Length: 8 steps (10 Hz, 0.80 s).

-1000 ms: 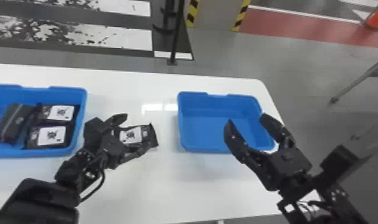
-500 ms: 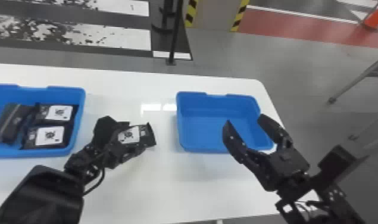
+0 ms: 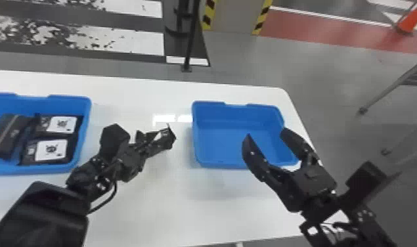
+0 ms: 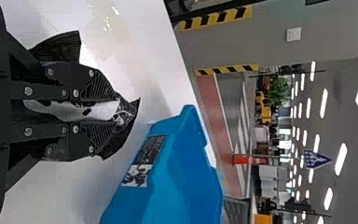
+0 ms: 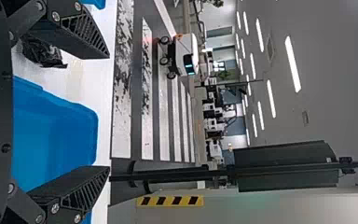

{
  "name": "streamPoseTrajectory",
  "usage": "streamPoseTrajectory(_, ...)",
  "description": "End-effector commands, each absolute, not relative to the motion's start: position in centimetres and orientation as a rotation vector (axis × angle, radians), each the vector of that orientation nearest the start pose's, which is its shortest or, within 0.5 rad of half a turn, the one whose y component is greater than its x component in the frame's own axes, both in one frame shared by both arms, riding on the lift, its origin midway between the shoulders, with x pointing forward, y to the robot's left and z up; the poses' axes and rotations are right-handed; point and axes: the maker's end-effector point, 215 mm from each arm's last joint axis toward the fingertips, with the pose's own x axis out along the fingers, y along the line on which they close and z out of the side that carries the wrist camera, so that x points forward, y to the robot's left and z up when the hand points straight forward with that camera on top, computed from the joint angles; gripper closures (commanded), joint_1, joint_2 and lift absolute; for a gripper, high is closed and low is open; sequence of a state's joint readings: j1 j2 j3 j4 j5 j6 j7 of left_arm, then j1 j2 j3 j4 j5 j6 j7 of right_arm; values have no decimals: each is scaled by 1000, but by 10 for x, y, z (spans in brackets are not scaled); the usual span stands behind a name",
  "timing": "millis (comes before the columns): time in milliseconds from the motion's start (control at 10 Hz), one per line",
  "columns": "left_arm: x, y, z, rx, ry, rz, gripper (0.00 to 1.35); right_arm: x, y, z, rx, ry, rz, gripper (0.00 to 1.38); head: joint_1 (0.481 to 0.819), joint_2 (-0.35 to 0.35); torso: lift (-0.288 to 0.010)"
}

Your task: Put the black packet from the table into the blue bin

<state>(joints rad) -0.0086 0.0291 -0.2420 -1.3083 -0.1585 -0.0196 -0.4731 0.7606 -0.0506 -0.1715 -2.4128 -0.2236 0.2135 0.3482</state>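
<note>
Left gripper: mine (image 3: pixel 156 140), clamped on the black packet (image 4: pixel 103 111), with my two flat fingers pressed in close on either side and the packet pinched between them.
Black packet: in my grasp over the white desk (image 3: pixel 171 203), between the two bins in the head view and nearer the empty one; it is bunched and tilted, a pale label strip showing between my fingers, a dark corner poking out past the tips and another dark part sticking out at one side. I cannot tell whether any of it touches the desk.
Blue bin: the empty one (image 3: pixel 217 141), on the right part of the desk, just beside my packet but apart from it.
Right gripper: my other one (image 3: pixel 266 136), fingers spread wide with nothing between them, at the near right part of the empty bin as the head view shows it.
Other bin: also blue (image 3: pixel 85 131), at the left of the desk, with two black packets (image 3: pixel 51 149) with white labels lying one beyond the other, and a dark pouch (image 3: pixel 10 138) just beside them.
Floor beyond: a dark stand (image 3: pixel 191 39), yellow-and-black striped edges (image 3: pixel 208 14) and, farther right, an orange cone (image 3: pixel 411 20).
</note>
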Motion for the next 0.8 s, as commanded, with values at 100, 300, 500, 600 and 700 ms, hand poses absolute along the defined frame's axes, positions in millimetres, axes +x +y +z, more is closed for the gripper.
streamPoseTrajectory(100, 504, 28, -435, 116, 155, -707, 1207, 371, -220, -292, 96, 103, 282, 173, 695, -257, -110)
streamPoseTrajectory(300, 503, 82, -401, 178, 93, -642, 1207, 370, -220, -293, 96, 106, 282, 173, 695, -244, -110)
streamPoseTrajectory(500, 514, 180, -408, 248, 126, -488, 1205, 371, -220, -292, 96, 103, 282, 173, 695, -165, -110)
streamPoseTrajectory(600, 512, 230, -417, 276, 160, -399, 1145, 371, -220, -293, 96, 106, 282, 173, 695, -100, -110)
streamPoseTrajectory(700, 501, 278, -423, 284, 175, -314, 1035, 371, -220, -292, 96, 103, 282, 173, 695, -62, -110)
